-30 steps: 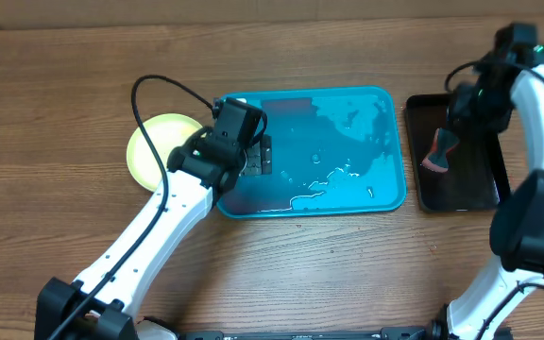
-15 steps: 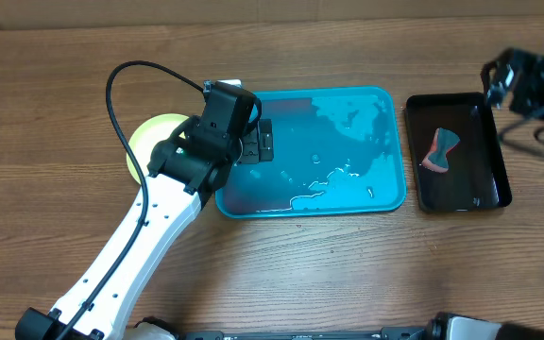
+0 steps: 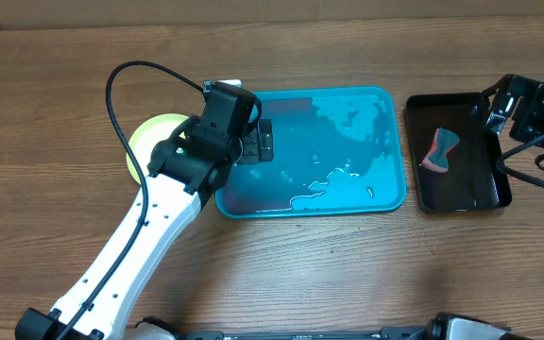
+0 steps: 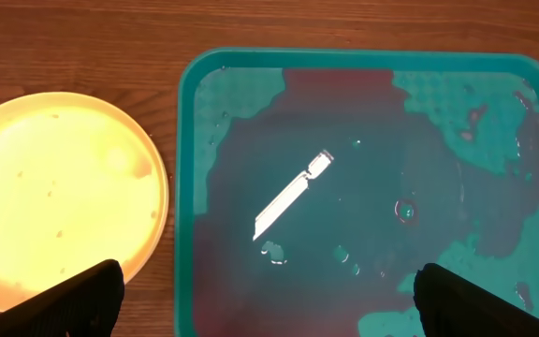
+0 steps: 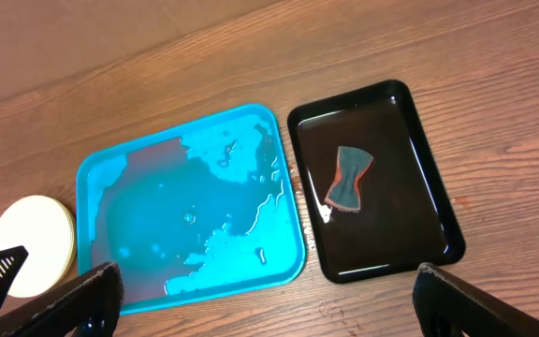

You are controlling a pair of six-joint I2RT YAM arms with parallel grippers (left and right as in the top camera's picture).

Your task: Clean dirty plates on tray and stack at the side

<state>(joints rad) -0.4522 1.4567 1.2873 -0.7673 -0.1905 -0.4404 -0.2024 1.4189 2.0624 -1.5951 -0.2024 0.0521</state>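
The teal tray point(image 3: 385, 194) lies mid-table with pools of reddish water and no plates on it; it also shows in the left wrist view point(image 4: 187, 187) and the right wrist view point(image 5: 92, 178). A stack of pale yellow plates point(image 3: 154, 132) sits on the table left of the tray, partly hidden by my left arm; its top plate point(image 4: 54, 197) looks clean, and it shows in the right wrist view point(image 5: 36, 239). No blue plate shows. My left gripper point(image 4: 268, 300) is open and empty above the tray's left end. My right gripper point(image 5: 269, 300) is open and empty, high above the table.
A small black tray point(image 3: 484, 194) stands right of the teal tray, with a grey and red sponge point(image 3: 439, 149) in it, also seen in the right wrist view point(image 5: 347, 178). A black cable point(image 3: 126, 80) loops over the left arm.
My right arm has pulled away from the black tray to the far right, leaving the sponge lying in it. My left arm rose slightly, then held still.
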